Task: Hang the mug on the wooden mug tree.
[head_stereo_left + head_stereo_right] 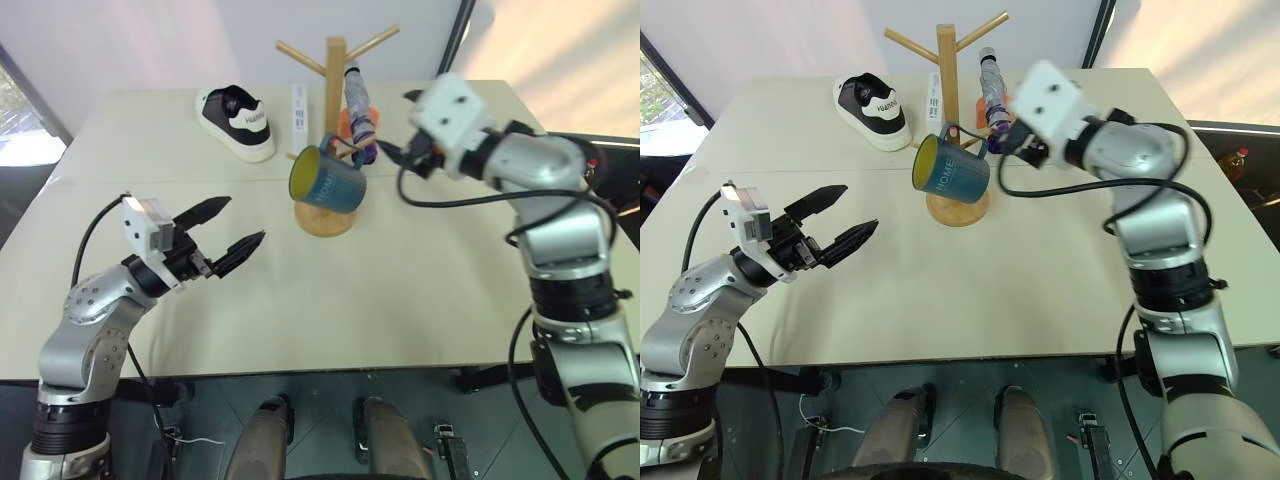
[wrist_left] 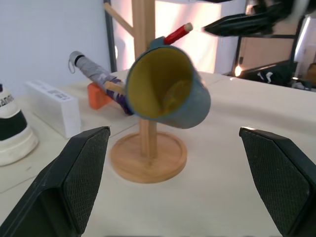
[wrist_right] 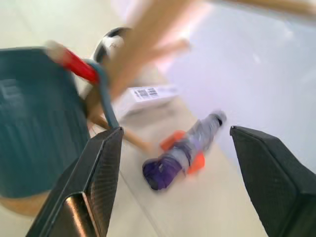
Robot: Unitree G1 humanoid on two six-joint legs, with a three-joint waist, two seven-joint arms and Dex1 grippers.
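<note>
mug (image 1: 328,182) hangs by its teal loop handle on a low peg of the wooden mug tree (image 1: 334,95), tilted so that its yellow inside faces the robot's left and slightly forward; its dark teal side carries pale lettering. mug tree's round disc base (image 1: 326,219) sits on the cream table (image 1: 420,290) and the mug hangs just above it, clear of the tabletop. right gripper (image 1: 1006,140) is just beside the mug's handle, on the robot's right of the post, its two black fingers spread apart with nothing between them; in the right wrist view the handle and a red-tipped peg lie just beyond the fingers (image 3: 89,187). left gripper (image 1: 228,225) hovers over the table, well apart from the stand, jaws apart and empty, pointing toward the mug. behind the stand lie a folded umbrella (image 1: 358,110) with a purple patterned end, an orange block (image 2: 97,95), a white box (image 1: 298,108) and a black-and-white sneaker (image 1: 236,120).
</note>
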